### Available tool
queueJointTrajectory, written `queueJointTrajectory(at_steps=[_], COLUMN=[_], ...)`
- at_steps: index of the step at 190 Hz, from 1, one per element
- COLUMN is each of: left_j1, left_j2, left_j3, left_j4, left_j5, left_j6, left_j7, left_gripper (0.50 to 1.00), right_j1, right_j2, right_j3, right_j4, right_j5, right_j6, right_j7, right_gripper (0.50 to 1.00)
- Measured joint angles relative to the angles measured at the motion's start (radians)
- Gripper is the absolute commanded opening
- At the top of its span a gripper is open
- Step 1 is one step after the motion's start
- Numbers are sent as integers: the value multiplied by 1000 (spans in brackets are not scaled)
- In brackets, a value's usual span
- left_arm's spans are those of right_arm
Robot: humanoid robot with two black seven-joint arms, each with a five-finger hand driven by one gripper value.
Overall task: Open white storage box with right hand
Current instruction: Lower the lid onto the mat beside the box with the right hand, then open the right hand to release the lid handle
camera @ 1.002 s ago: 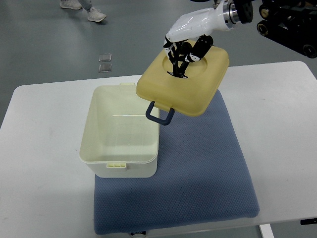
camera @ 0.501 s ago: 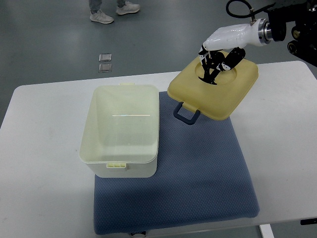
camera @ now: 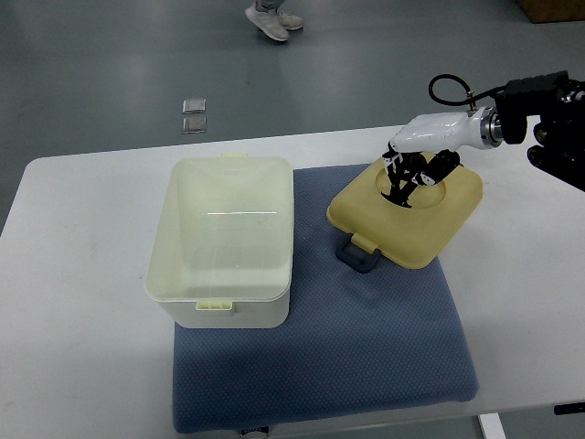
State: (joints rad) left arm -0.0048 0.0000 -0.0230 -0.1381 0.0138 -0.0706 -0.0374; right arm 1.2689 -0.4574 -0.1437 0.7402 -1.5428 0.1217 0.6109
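Top view: the yellow lid (camera: 407, 218) is gripped at its recessed centre by the right robot hand (camera: 409, 174), fingers curled in. It is judged light and rigid, best held at that recess.

Blue mat (camera: 366, 357) on white table (camera: 82, 302) — shoes (camera: 272, 18) beyond.

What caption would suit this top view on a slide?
The robot's right hand holds the yellow plastic lid on the blue mat, beside the open white storage box.
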Motion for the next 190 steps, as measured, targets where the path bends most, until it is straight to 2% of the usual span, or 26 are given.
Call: queueJointTrajectory(at_steps=[117, 190], left_j1=[0, 0], left_j2=[0, 0], left_j3=[0, 0], left_j4=[0, 0], left_j5=[0, 0], left_j6=[0, 0], left_j7=[-1, -1], left_gripper=[1000, 1000], right_j1=[-8, -6], right_j2=[100, 115], right_j3=[-1, -2], right_j4=[12, 31], right_j5=[-2, 1], right_j6=[5, 11], right_j7=[0, 0], right_gripper=[500, 500])
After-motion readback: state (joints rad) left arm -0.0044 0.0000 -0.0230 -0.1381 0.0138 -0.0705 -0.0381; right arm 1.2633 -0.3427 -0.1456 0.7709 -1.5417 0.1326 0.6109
